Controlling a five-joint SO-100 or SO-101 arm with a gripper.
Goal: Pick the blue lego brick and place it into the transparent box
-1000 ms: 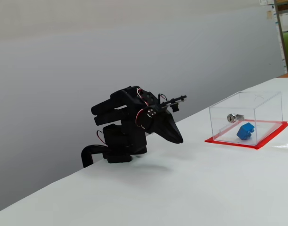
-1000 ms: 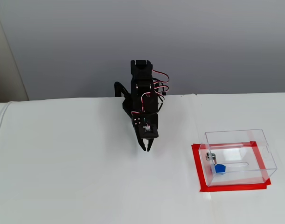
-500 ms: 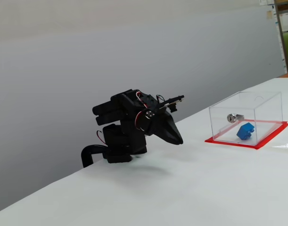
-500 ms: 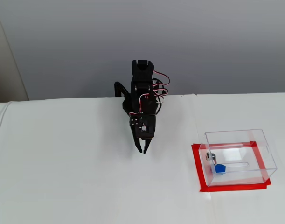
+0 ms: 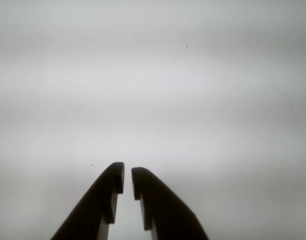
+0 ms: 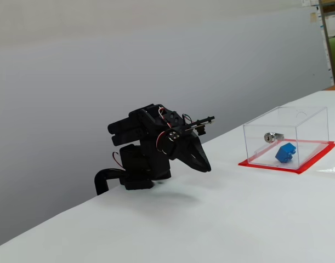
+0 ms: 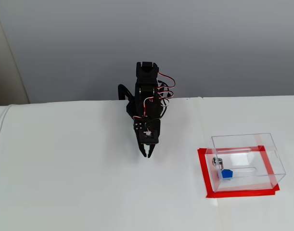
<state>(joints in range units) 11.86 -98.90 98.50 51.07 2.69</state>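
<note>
The blue lego brick (image 6: 286,153) lies inside the transparent box (image 6: 299,118), on its red base, close to the silver lock (image 6: 271,137). In a fixed view it shows near the box's left wall (image 7: 227,174); the box (image 7: 269,144) stands at the right of the table. My black gripper (image 7: 146,155) is folded down near the arm's base, far left of the box, tips just above the table. In the wrist view the fingertips (image 5: 127,180) are almost together with nothing between them. It also shows in a fixed view (image 6: 207,166).
The white table (image 7: 65,183) ends at a grey wall behind the arm. Red tape (image 7: 204,183) frames the box's base. Shelving (image 6: 333,38) stands at the far right in a fixed view.
</note>
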